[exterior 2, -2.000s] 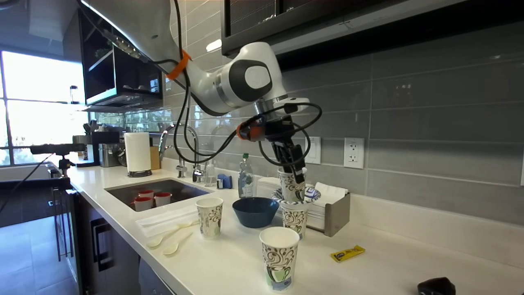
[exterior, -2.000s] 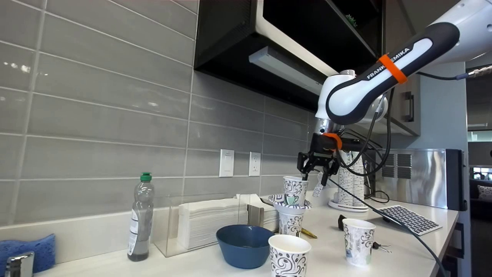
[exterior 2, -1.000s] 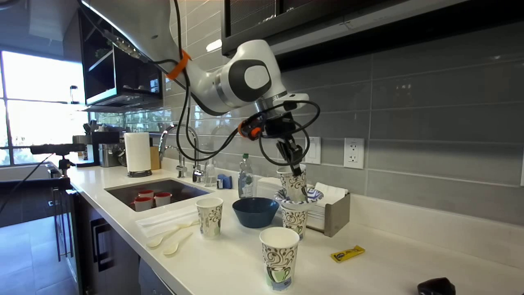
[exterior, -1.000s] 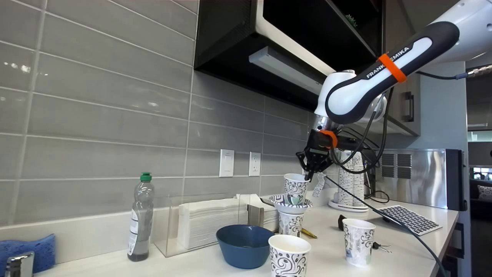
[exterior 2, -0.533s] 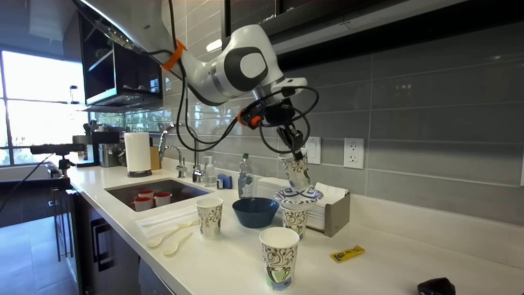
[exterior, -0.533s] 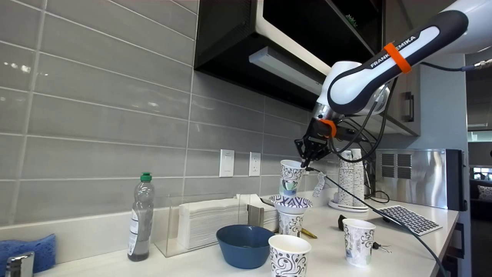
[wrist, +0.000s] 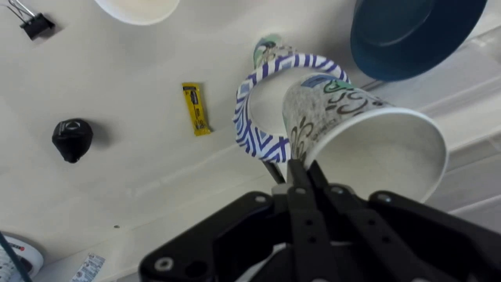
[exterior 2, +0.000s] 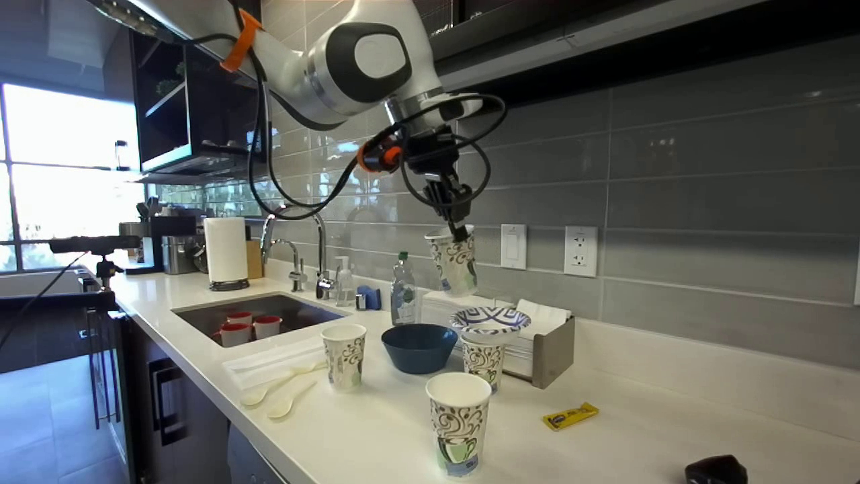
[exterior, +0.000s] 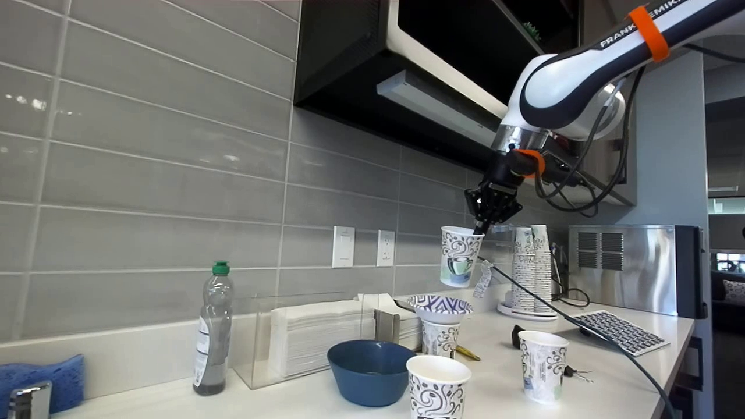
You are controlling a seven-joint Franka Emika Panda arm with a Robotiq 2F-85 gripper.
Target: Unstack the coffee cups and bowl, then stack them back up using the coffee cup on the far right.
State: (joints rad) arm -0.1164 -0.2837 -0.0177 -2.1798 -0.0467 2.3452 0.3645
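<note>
**Dark-swirled white paper cup (exterior: 460,258) above zigzag-patterned blue-and-white paper bowl (exterior: 440,304)**

Right of centre in an exterior view, the black gripper (exterior: 481,227) pinches the cup's rim, jaws nearly meeting. Bottom edge crops a matching cup (exterior: 437,389). "FRANK" shows on the white-and-black arm (exterior: 559,87).

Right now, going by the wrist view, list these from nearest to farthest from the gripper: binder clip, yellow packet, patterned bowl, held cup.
1. Held cup: touching, its rim pinched in the gripper.
2. Patterned bowl: below the cup, partly hidden by it.
3. Yellow packet: left of the bowl.
4. Binder clip: farthest, in that view's upper left corner.
</note>
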